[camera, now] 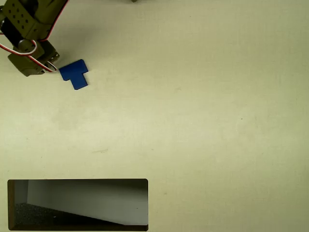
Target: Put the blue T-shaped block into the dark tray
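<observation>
In the overhead view the block (pixel 74 74) lies flat on the table (pixel 203 111), just to the right of the olive arm (pixel 29 43) at the upper left. The gripper is hard to make out here: the arm's end with its red and white wires sits right beside the block's left edge, but the fingers are not plainly visible, so I cannot tell whether they stand apart or together, nor whether they touch the block. The block looks to be resting on the table, not lifted.

The tray (pixel 77 181) is well apart from the gripper, far below it at the bottom left of the picture, with a pale slanted patch and dark speckled floor inside. Nothing blue lies in it.

By my reading the task is at its start: 0 of its steps are finished. The grasp looks not yet made or only being set up; lifting, carrying down to the tray and releasing all remain.
</observation>
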`<state>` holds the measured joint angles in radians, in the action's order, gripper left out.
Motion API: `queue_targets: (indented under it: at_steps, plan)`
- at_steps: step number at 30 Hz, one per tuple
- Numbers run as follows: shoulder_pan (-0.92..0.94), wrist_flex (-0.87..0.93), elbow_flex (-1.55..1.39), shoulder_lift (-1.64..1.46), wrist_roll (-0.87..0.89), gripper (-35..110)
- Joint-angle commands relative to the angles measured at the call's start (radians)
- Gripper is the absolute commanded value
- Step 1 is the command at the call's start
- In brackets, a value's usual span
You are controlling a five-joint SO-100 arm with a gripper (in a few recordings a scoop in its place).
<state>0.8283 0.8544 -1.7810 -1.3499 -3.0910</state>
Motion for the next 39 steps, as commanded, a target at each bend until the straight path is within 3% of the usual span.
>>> queue_targets:
  at_steps: [1,11,19,26,39]
  plan:
    - [-0.002,0.029,-0.055,-0.084,-0.736,0]
    - [-0.043,0.038,-0.288,-0.227,-0.672,0]
    - [-0.199,-0.11,-0.374,-0.216,-0.414,0]
    - [-0.359,-0.224,-0.291,-0.103,-0.133,0]
    - [-0.588,-0.255,0.017,0.149,0.252,0]
